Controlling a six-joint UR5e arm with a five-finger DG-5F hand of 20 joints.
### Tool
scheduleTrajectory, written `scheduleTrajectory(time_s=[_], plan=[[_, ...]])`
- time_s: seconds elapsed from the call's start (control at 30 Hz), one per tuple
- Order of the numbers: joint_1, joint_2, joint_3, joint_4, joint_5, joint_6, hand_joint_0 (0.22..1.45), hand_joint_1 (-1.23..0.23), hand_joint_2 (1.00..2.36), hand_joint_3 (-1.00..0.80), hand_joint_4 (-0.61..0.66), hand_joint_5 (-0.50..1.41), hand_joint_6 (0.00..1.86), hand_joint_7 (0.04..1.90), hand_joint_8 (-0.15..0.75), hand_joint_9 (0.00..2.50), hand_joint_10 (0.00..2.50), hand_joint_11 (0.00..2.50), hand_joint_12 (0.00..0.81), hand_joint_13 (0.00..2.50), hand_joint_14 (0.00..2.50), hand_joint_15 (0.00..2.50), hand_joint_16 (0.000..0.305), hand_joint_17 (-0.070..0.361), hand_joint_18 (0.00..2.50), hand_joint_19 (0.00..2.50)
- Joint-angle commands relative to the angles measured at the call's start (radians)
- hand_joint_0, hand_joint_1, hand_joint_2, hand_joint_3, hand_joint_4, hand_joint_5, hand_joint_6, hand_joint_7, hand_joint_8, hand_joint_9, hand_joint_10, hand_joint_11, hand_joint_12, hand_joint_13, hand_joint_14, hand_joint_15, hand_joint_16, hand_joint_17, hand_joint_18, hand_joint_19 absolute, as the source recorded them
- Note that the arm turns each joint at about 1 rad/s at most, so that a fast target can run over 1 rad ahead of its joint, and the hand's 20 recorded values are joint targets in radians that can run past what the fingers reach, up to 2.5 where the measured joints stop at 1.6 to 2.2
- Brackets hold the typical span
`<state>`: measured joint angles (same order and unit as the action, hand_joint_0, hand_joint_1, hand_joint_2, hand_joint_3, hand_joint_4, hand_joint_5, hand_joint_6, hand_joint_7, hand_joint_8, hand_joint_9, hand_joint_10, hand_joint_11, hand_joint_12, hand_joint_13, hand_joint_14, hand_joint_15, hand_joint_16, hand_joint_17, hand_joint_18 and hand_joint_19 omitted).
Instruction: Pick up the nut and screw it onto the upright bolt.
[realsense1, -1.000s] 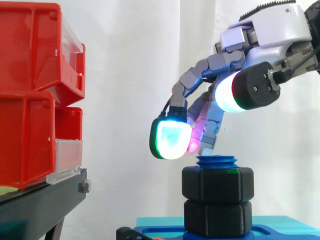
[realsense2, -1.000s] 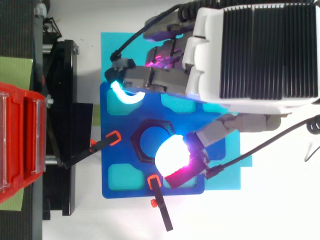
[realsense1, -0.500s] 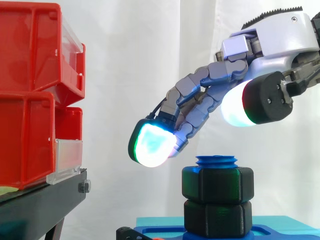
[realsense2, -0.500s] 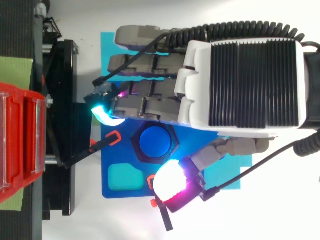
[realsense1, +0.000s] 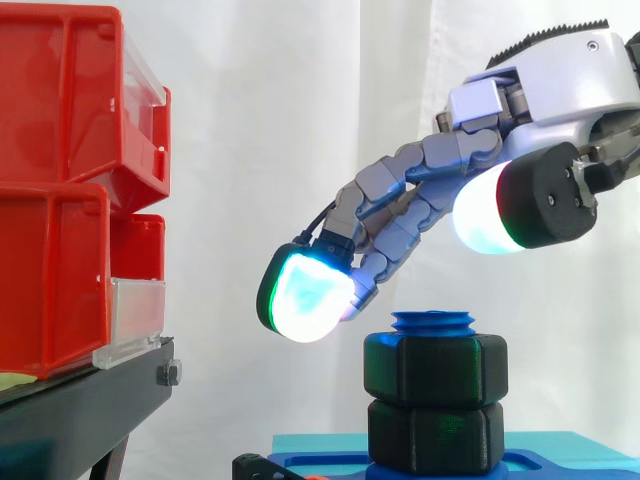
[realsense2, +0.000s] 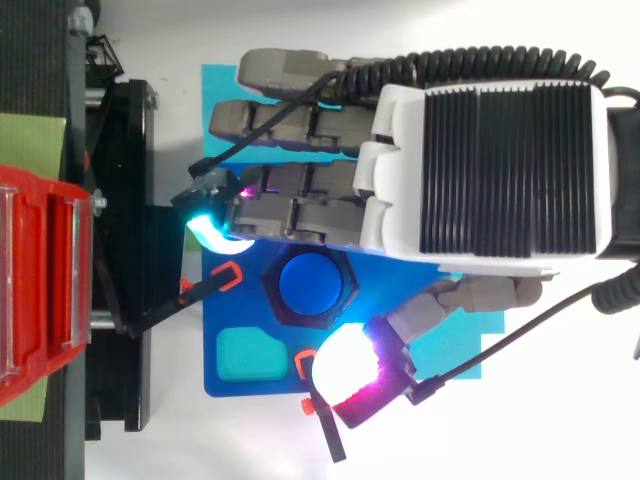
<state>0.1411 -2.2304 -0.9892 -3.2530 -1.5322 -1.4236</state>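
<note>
Nut (realsense1: 435, 368): sat on the bolt (realsense2: 308, 284), lower centre
Robot hand (realsense1: 545, 75): hovered above it, fingers loosely spread, empty
Tip: probably wanted a square grip on the flats

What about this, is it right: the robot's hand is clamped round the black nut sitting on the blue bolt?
Not quite. The side view shows the hand open and hovering above the black nut, clear of it. The nut does sit on the blue bolt.
</note>
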Motion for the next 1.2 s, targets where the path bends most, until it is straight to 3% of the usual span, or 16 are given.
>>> scheduleTrajectory(time_s=[0.0, 0.33, 0.47, 0.8, 1.17], plan=[[0.000, 0.000, -0.002, -0.008, 0.001, 0.000, 0.44, -0.24, 1.00, -0.50, 0.21, -0.07, 0.50, 0.88, 0.188, 0.38, 0.00, 0.00, 0.298, 0.29, 0.00, 0.00, 0.036, 0.080, 0.00, 0.00], [0.000, 0.000, -0.002, -0.036, -0.003, -0.001, 0.44, -0.25, 1.00, -0.50, 0.26, -0.03, 0.50, 1.08, 0.206, 0.49, 0.00, 0.00, 0.287, 0.38, 0.00, 0.00, 0.034, 0.077, 0.00, 0.00], [-0.002, 0.000, -0.002, -0.036, -0.003, -0.001, 0.46, -0.26, 1.00, -0.50, 0.23, 0.00, 0.50, 1.24, 0.221, 0.69, 0.00, 0.00, 0.256, 0.53, 0.00, 0.00, 0.029, 0.066, 0.00, 0.00], [-0.009, 0.000, 0.000, -0.037, -0.006, -0.001, 0.48, -0.30, 1.00, -0.50, 0.10, 0.05, 0.50, 1.43, 0.230, 1.00, 0.00, 0.00, 0.205, 0.78, 0.00, 0.00, 0.022, 0.049, 0.32, 0.00], [-0.014, 0.000, -0.002, -0.039, -0.009, -0.001, 0.49, -0.31, 1.00, -0.50, 0.09, 0.09, 0.50, 1.48, 0.233, 1.43, 0.00, 0.00, 0.148, 1.03, 0.00, 0.00, 0.014, 0.031, 0.61, 0.00]])
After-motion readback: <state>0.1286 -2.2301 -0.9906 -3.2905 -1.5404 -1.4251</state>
